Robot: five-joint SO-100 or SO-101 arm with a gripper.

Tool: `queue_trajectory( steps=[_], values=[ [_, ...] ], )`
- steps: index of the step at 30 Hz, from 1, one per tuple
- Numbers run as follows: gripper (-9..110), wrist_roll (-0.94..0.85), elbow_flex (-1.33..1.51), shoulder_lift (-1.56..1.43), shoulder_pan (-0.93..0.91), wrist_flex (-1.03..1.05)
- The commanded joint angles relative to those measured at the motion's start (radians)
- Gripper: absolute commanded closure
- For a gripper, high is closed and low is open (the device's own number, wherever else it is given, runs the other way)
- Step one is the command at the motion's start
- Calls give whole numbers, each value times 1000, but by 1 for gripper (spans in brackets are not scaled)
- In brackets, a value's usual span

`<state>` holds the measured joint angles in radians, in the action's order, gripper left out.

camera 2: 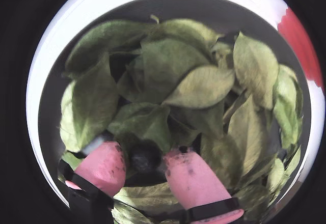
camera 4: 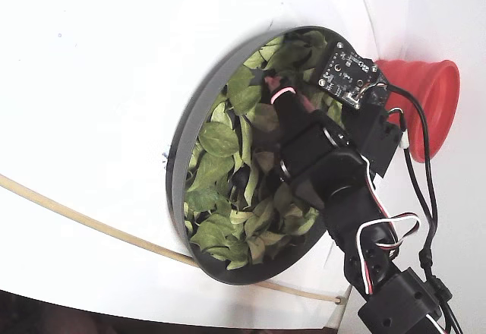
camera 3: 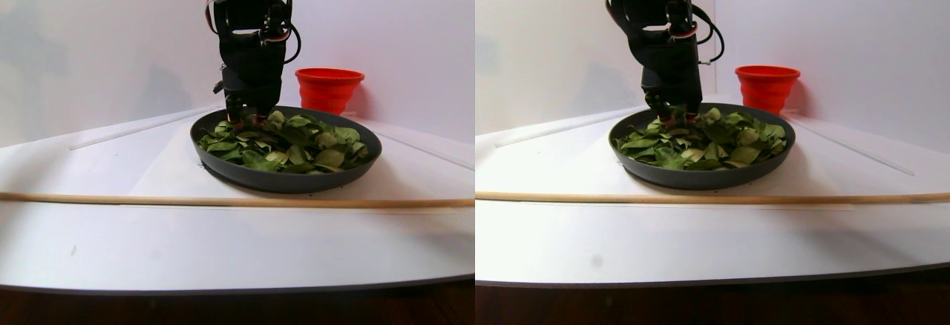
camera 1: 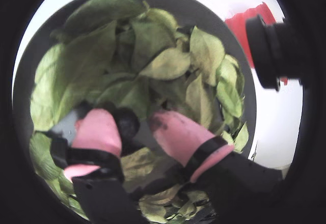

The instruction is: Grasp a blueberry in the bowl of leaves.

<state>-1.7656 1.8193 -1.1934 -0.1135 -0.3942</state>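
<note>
The dark-grey bowl (camera 3: 286,180) holds a heap of green leaves (camera 2: 198,86). A dark blueberry (camera 2: 144,159) lies among the leaves near the bowl's edge. My gripper (camera 2: 144,152) is lowered into the leaves, and its pink fingertips (camera 2: 104,165) stand one on each side of the blueberry with small gaps. In a wrist view the blueberry (camera 1: 127,123) sits close to the left finger (camera 1: 97,132), and the gripper (camera 1: 130,117) is open. In the fixed view the gripper (camera 4: 275,89) is at the upper part of the bowl (camera 4: 178,159).
A red cup (camera 3: 329,87) stands just behind the bowl; in the fixed view it (camera 4: 425,99) is at the right. A thin wooden stick (camera 3: 223,200) lies across the white table in front of the bowl. A black camera (camera 1: 270,51) juts in beside the gripper.
</note>
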Motion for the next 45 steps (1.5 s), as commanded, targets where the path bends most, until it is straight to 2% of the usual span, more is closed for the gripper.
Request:
queue_trajectory(
  steps=[1,29,45],
  values=[
    [87,9,-51,-29,-17,-32],
    [87,28,-54,14,-9,-58],
    [91,9,-44,26,-18,-58]
  ],
)
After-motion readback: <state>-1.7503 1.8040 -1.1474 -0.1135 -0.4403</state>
